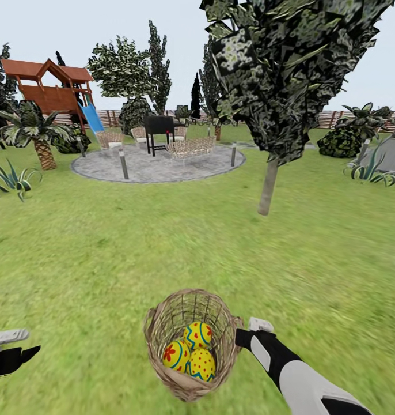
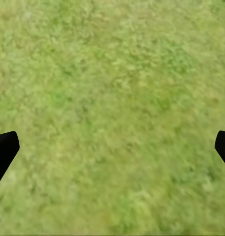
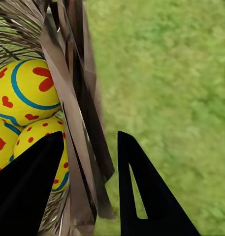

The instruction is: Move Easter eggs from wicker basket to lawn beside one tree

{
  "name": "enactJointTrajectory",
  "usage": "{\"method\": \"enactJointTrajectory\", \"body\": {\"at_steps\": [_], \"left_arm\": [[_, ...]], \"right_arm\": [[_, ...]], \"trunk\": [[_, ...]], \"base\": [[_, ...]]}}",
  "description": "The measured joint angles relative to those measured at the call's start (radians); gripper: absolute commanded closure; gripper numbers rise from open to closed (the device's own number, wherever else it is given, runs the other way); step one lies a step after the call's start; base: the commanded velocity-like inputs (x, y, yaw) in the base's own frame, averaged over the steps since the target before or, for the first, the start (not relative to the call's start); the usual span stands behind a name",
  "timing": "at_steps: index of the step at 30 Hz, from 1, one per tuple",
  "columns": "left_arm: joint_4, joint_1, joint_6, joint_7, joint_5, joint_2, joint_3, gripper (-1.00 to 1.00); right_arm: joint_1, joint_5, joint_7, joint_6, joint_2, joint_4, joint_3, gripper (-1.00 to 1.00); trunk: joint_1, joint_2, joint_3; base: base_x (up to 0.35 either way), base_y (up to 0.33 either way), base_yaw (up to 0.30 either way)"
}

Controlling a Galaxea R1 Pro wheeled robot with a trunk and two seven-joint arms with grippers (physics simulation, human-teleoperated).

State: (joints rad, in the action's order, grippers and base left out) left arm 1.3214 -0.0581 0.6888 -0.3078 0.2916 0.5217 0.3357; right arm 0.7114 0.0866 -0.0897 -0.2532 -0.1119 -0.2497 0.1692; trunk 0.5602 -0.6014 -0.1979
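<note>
Straddling the basket (image 3: pixel 75 113) wall, the right pincer (image 3: pixel 87 187) risks tipping it, spilling eggs (image 1: pixel 190 353); left pincer (image 2: pixel 112 150) hangs spread above grass.

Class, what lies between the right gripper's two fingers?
In the right wrist view, the wicker basket wall stands between the right gripper fingers, one inside by the Easter eggs, one outside.

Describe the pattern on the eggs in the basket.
Yellow Easter eggs with blue lines and red hearts or dots; clearest in the right wrist view.
</note>
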Motion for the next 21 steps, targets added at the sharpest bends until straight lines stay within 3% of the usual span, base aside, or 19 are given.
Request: {"method": "enactJointTrajectory", "body": {"at_steps": [21], "left_arm": [[-0.002,0.0,-0.008,0.002,-0.002,0.0,-0.003,-1.0]], "right_arm": [[0.0,0.0,0.0,0.0,-0.001,0.001,0.002,1.0]], "trunk": [[0.0,0.0,0.0]], "base": [[0.344,0.0,0.0]]}}
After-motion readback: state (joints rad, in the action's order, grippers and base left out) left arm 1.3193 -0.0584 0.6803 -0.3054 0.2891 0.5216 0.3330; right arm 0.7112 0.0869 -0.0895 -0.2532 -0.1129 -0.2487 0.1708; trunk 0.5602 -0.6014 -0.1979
